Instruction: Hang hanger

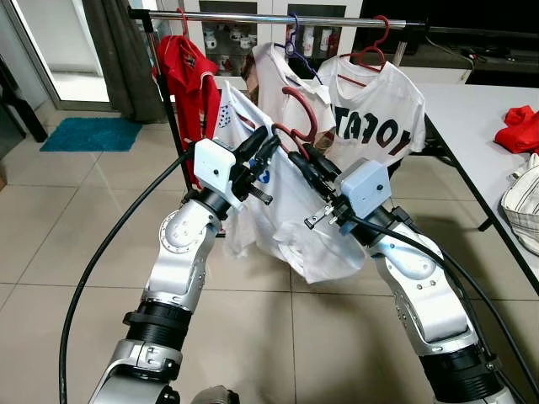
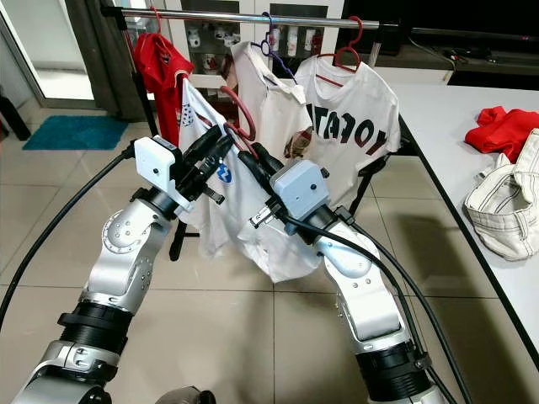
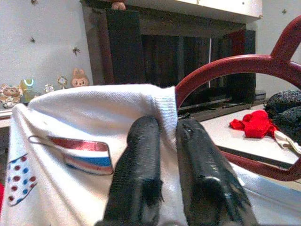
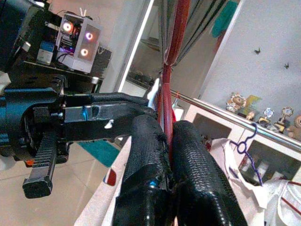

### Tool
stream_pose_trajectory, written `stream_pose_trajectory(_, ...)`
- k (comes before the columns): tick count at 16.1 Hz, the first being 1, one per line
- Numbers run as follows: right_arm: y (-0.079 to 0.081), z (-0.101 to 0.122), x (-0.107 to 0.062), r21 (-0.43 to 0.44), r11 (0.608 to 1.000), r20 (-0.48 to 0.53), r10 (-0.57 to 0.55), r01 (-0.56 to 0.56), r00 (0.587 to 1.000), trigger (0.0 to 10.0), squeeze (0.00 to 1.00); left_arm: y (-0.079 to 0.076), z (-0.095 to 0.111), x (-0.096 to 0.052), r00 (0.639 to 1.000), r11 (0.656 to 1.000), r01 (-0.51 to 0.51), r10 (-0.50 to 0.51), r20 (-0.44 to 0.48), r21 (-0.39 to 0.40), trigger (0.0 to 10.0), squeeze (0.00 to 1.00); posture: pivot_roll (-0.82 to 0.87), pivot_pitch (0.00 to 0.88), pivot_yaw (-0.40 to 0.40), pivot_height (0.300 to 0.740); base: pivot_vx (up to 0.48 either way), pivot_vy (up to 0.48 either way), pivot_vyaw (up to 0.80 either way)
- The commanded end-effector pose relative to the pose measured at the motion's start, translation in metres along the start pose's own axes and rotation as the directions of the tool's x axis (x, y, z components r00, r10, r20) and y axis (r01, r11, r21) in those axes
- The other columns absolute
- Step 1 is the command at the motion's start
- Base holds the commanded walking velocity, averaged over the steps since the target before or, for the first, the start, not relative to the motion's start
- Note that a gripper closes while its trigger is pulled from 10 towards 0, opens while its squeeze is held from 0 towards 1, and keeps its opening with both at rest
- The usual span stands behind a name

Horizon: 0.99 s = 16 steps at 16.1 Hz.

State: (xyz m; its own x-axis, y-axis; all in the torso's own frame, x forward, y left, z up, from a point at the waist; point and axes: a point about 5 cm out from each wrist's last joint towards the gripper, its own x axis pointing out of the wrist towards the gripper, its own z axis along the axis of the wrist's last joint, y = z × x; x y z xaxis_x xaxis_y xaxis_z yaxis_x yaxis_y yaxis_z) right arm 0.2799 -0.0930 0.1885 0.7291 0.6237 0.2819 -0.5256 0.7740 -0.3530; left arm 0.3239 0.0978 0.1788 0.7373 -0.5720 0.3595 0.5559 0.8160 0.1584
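Both arms are raised in front of a clothes rail [image 1: 278, 18], carrying a white shirt [image 1: 286, 210] on a dark red hanger [image 1: 305, 109] between them. The left tool [image 1: 263, 150] has its two black fingers [image 3: 141, 165] pressed close together on the shirt's shoulder, pinching the white cloth just beside the hanger's red arm. The right tool [image 1: 305, 164] is clamped narrow on the hanger's red stem, which runs up between its fingers [image 4: 193, 160] in the right wrist view. The hanger's hook curls upward, below the rail and not touching it.

The rail is a silver bar across the top of the head views. Already hanging on it are a red garment [image 1: 187, 71] at the left end, a white shirt on a purple hanger [image 1: 290, 46] in the middle, and a white shirt with dark lettering [image 1: 375, 105] on a red hanger at the right. The held shirt hangs in front of the middle garment, partly covering it, with the red garment just to its left.

To the right stands a white table [image 1: 472, 118] carrying a red cloth [image 1: 520, 128] and a light fabric bag [image 2: 505, 206]. A teal mat [image 1: 91, 133] lies on the tiled floor [image 1: 76, 227] at the far left. Black cables trail from both wrists.
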Motion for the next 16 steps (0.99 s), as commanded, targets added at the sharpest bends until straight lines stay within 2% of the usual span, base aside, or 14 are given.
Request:
stream_pose_trajectory(1, 0.000, 0.006, 0.000, -0.002, 1.000, 0.042, 0.002, -0.001, 0.999, 10.0, 0.00, -0.004, 0.002, 0.004, 0.999, 0.999, 0.038, -0.038, 0.001, 0.009, 0.0, 0.00, -0.06, 0.000, 0.048, 0.740, 0.000, 0.000, 0.00)
stream_pose_trajectory(13, -0.009, -0.004, 0.001, 0.025, 0.999, -0.027, -0.037, 0.038, 0.999, 10.0, 0.00, -0.001, 0.003, -0.004, 1.000, 0.999, 0.028, -0.029, 0.007, 0.037, 0.0, 0.00, -0.06, 0.000, 0.043, 0.740, 0.000, 0.000, 0.00)
stream_pose_trajectory(15, -0.016, -0.008, -0.001, 0.007, 0.997, -0.059, -0.076, 0.076, 0.995, 10.0, 0.00, 0.000, 0.004, -0.007, 0.999, 0.998, 0.042, -0.043, 0.010, 0.046, 0.0, 0.00, -0.06, 0.000, 0.043, 0.740, 0.000, 0.000, 0.00)
stream_pose_trajectory(16, -0.020, -0.009, -0.002, 0.013, 0.996, -0.062, -0.088, 0.089, 0.994, 10.0, 0.00, 0.001, 0.005, -0.008, 0.999, 0.999, 0.049, -0.049, 0.020, 0.025, 0.0, 0.00, -0.06, 0.000, 0.041, 0.740, 0.000, 0.000, 0.00)
